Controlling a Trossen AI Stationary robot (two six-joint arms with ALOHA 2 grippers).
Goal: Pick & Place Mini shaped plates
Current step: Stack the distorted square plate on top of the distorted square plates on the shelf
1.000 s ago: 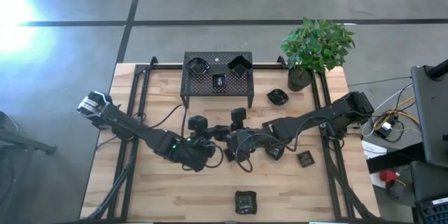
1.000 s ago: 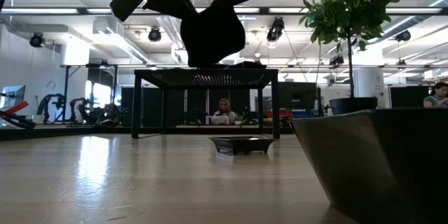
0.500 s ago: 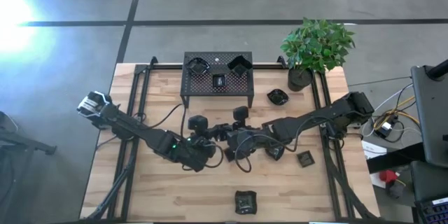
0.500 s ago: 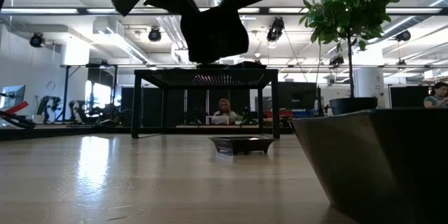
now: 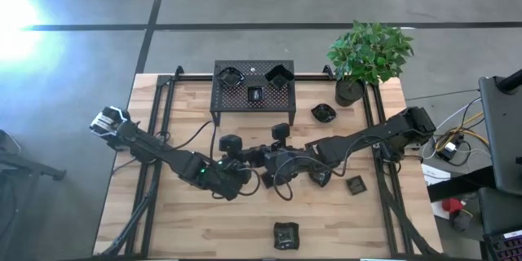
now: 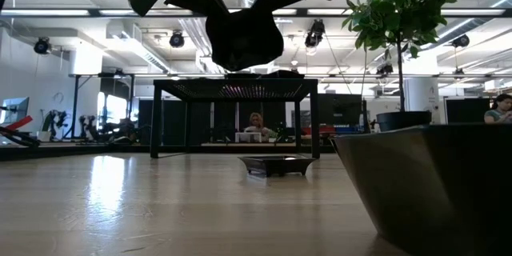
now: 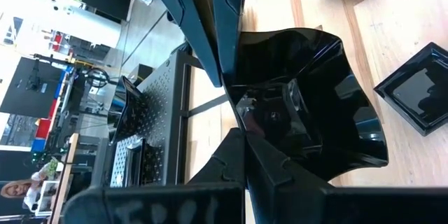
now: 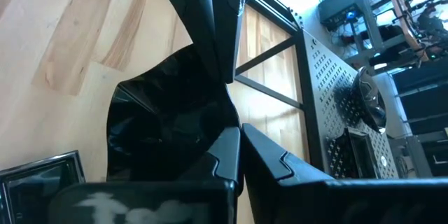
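Glossy black plate (image 7: 308, 105), pale wooden table (image 5: 163, 212)

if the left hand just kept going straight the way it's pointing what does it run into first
Most likely the right hand: it faces the left hand head-on, and both are shut on the same edge of one wavy dark plate. The rack sits off to one side, probably out of line.

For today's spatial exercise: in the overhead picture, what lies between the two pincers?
In the high view, one mini shaped plate lies between the left pincer and right pincer; both are shut on its rim.
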